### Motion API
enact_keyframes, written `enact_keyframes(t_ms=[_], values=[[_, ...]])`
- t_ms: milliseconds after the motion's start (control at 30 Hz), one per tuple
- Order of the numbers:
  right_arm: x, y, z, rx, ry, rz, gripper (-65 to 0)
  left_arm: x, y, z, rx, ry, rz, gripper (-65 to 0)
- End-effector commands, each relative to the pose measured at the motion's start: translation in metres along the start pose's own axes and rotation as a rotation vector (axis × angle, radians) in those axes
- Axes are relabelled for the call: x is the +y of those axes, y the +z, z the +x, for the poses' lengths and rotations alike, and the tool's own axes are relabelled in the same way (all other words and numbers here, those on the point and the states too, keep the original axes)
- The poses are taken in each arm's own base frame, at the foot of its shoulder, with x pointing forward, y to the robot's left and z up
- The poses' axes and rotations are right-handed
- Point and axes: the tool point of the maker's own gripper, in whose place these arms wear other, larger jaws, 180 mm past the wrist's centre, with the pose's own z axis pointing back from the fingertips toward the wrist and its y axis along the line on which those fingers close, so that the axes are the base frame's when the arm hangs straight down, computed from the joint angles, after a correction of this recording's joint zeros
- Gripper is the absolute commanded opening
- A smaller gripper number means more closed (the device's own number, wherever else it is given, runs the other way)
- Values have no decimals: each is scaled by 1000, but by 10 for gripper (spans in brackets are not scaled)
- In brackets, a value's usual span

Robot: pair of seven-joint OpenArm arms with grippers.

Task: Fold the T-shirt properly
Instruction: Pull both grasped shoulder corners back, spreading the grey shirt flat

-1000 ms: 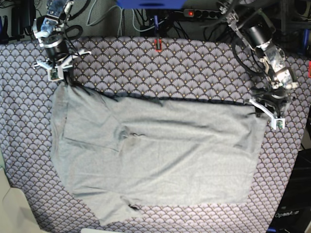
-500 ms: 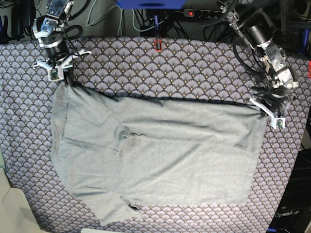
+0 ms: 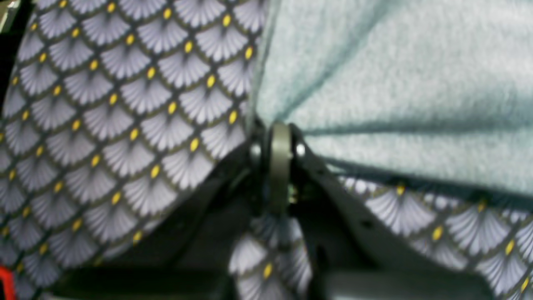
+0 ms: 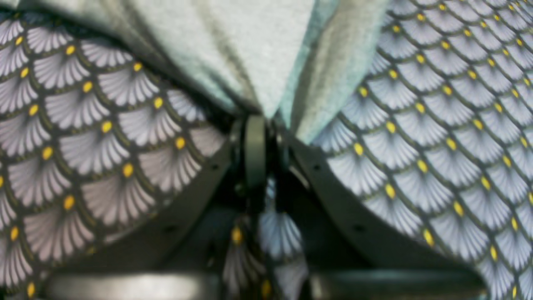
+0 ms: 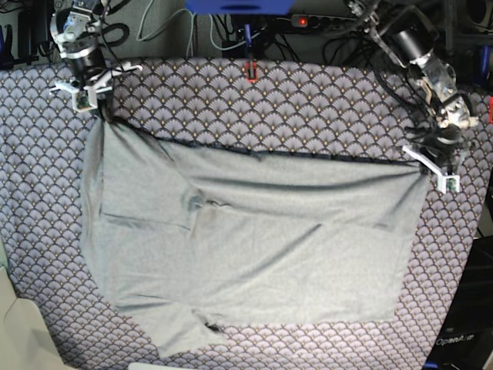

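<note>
Both far corners pinched
Large plain light grey knit T-shirt (image 5: 254, 239) stretches crosswise between left gripper (image 5: 428, 165) and right gripper (image 5: 100, 108) — each clamped on it.

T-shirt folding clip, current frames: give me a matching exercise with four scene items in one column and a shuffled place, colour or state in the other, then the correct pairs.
Column 1
1. T-shirt
2. tablecloth
3. left gripper
4. right gripper

Column 2
A. purple scallop pattern with yellow dots
B. shut on the shirt corner at the base view's upper left
C. light grey, spread across the table
D. shut on the shirt corner at the base view's right

Pairs: 1-C, 2-A, 3-D, 4-B
</note>
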Motion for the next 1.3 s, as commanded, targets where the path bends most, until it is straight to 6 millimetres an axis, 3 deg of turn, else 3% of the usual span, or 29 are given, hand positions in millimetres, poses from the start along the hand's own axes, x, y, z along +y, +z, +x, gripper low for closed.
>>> enact_keyframes(t_ms=[0, 267, 533, 667, 833, 1133, 1267], values=[[-10, 6, 11, -56, -5, -28, -650, 13, 5, 20, -52, -16, 38, -650], [-31, 20, 6, -63, -31, -94, -650, 24, 11, 0, 36, -39, 57, -650], [-57, 37, -3, -48, -57, -197, -650, 35, 32, 0, 18, -90, 99, -650], [-61, 44, 5, -104, -54, -216, -650, 38, 38, -13, 42, -100, 103, -650], [-68, 67, 3, -149, -53, -258, -650, 29, 47, -23, 66, -171, 35, -650], [-62, 94, -9, -147, -45, -252, -650, 74, 76, -43, 137, -105, 162, -650], [-61, 105, -14, -141, -57, -256, -650, 83, 85, -66, 180, -94, 177, -650]])
